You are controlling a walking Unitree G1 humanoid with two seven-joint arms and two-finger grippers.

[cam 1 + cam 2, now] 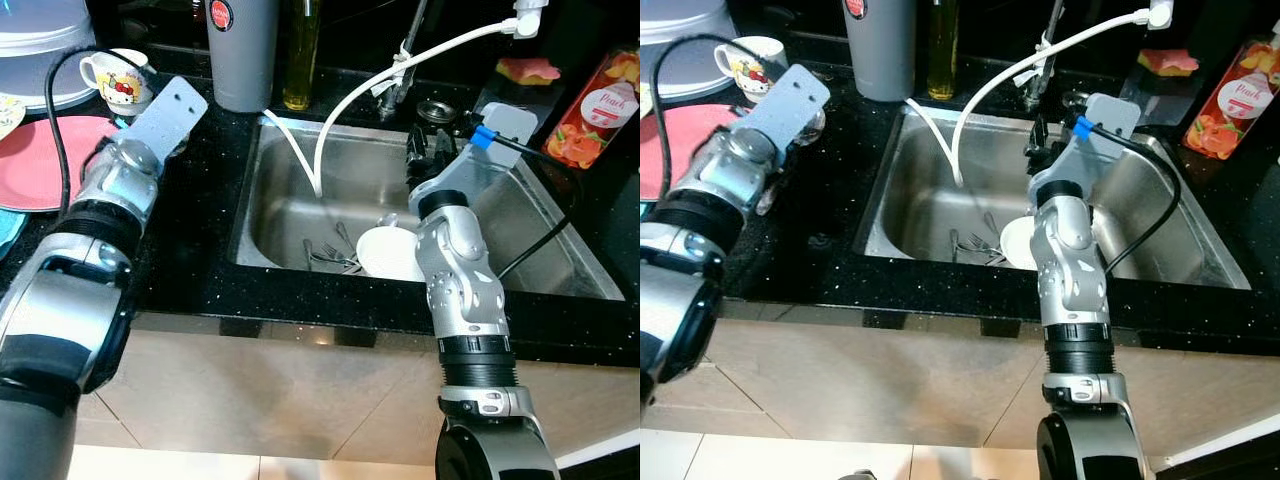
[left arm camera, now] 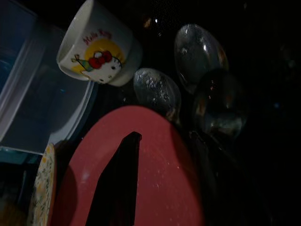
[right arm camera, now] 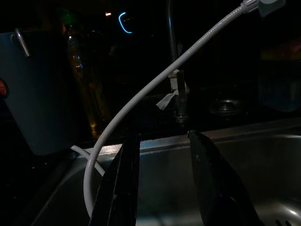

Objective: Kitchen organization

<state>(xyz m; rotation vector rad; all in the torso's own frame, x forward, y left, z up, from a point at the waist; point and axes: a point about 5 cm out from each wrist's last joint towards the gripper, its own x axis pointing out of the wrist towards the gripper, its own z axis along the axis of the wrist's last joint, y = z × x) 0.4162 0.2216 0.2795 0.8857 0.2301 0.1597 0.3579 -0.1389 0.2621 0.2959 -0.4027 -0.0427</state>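
A black tabletop (image 1: pixel 190 270) surrounds a steel sink (image 1: pixel 560 250), where a white bowl (image 1: pixel 385 252) and forks (image 1: pixel 330 255) lie, likely awaiting sorting. The right hand (image 3: pixel 162 179) hangs over the sink, fingers moderately apart and empty. The left hand (image 2: pixel 120 183), grip unclear, hovers above a red plate (image 1: pixel 40 160) beside a cartoon mug (image 1: pixel 115 80).

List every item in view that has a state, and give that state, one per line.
right gripper: open, empty, held over the sink.
left gripper: over the pink plate; grip cannot be told.
sink: holds forks and a white bowl, no standing water seen.
white bowl: lying in the sink, partly behind the right arm.
forks: loose on the sink floor.
mug: upright on the counter.
pink plate: flat on the counter.
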